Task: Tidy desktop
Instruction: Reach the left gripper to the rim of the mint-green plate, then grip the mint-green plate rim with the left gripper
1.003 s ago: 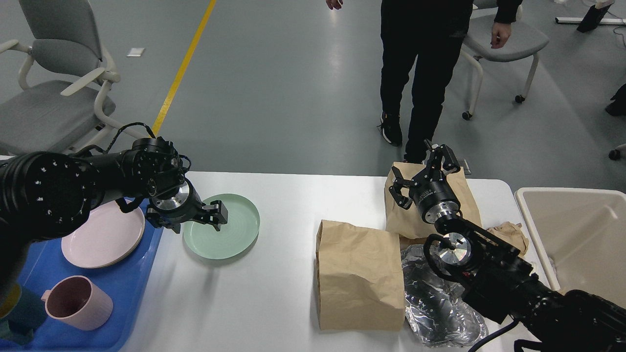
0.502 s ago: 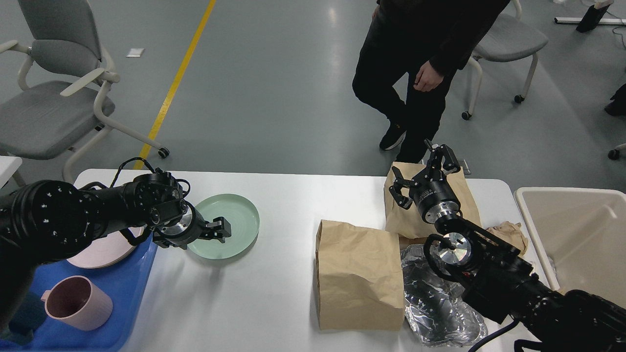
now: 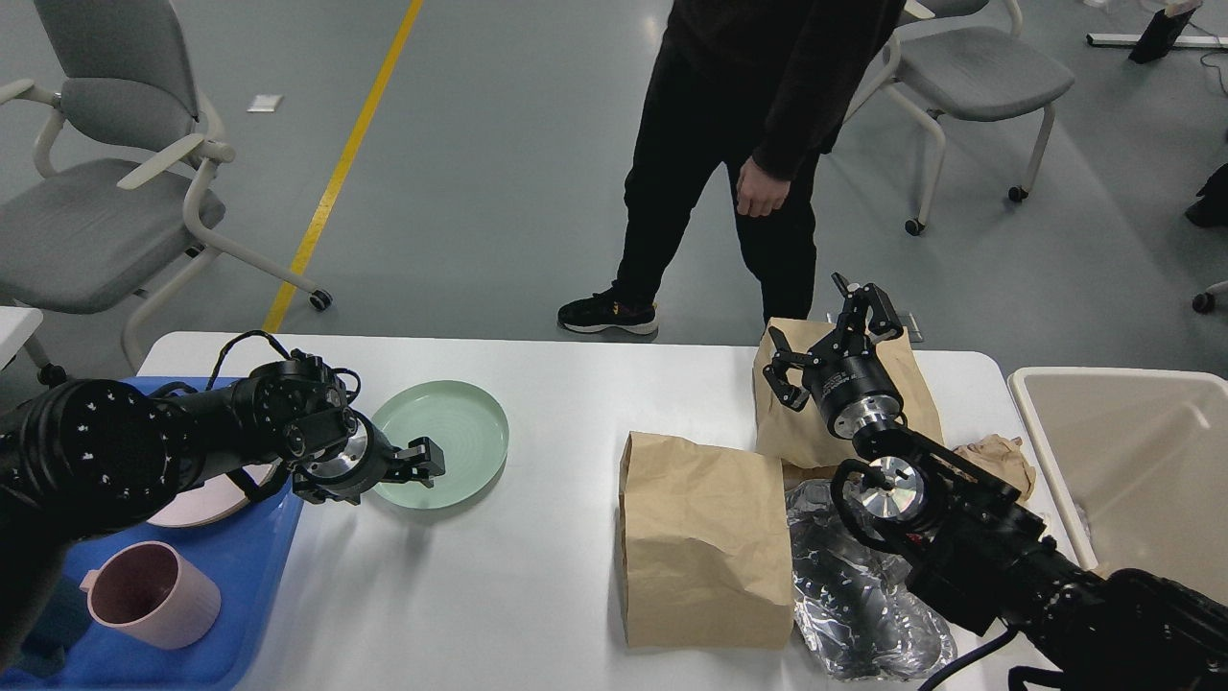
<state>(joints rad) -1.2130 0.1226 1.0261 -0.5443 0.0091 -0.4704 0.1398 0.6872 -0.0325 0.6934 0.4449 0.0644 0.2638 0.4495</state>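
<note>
The white desktop (image 3: 537,595) fills the lower part of the view. A pale green plate (image 3: 456,427) lies on it at the left. My left gripper (image 3: 422,462) sits low at the plate's near-left rim; its fingers are dark and too close together to tell apart. My right gripper (image 3: 827,328) is open and empty, with its fingers spread above the far brown paper bag (image 3: 916,384). A second brown paper bag (image 3: 705,542) lies in front of it. Crumpled foil (image 3: 854,600) and a crumpled brown paper (image 3: 1005,456) lie beside my right arm.
A blue tray (image 3: 144,643) at the front left holds a pink mug (image 3: 153,593) and a pink plate (image 3: 206,489) partly hidden by my left arm. A beige bin (image 3: 1132,451) stands at the right. A person (image 3: 729,144) stands behind the table, and there are chairs beyond.
My left gripper has come down and back from over the green plate to its near-left rim. The plate has not moved. The person has walked left. My right arm is still.
</note>
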